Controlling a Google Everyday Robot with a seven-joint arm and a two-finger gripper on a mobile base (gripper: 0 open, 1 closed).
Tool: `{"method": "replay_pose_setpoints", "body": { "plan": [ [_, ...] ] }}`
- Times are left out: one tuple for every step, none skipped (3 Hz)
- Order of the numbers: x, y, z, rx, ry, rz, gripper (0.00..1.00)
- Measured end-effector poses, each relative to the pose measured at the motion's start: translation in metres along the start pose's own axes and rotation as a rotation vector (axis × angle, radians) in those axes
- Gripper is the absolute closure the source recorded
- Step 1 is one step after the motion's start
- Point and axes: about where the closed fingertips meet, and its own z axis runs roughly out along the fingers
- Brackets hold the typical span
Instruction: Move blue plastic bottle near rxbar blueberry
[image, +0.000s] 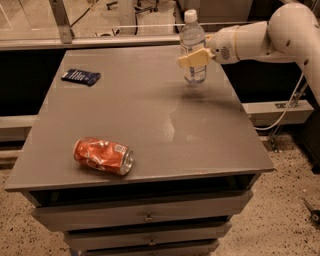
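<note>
Arm (260, 37) first: mine comes in from the right edge, bends at a rounded white elbow high in the corner, and runs nearly level to the left across the far right part of the table (150, 115). My gripper (194, 59) sits at the end of that forearm, above the table's far right area. Its tan fingers (188, 60) are closed around the middle of the blue plastic bottle (192, 37), 1 of them lying across the side facing the camera.

I hold the bottle upright, white cap on top, just under the label band. Its base is close above or on the tabletop with a faint shadow beneath; I cannot tell whether it touches.

Rxbar blueberry (81, 76) lies flat near the far left edge of the table, well apart from the bottle, with bare grey top between the 2.

Nearer the camera, toward the front left, a crushed orange can (104, 155) lies on its side. Below the tabletop are drawers (150, 217), and a pale cable (287, 102) hangs beneath my arm on the right.
</note>
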Motion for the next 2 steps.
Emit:
{"method": "replay_pose_setpoints", "body": {
  "plan": [
    [-0.039, 0.002, 0.053, -0.034, -0.105, -0.052, 1.0],
    [-0.074, 0.005, 0.096, -0.051, -0.186, -0.085, 1.0]
  ]
}}
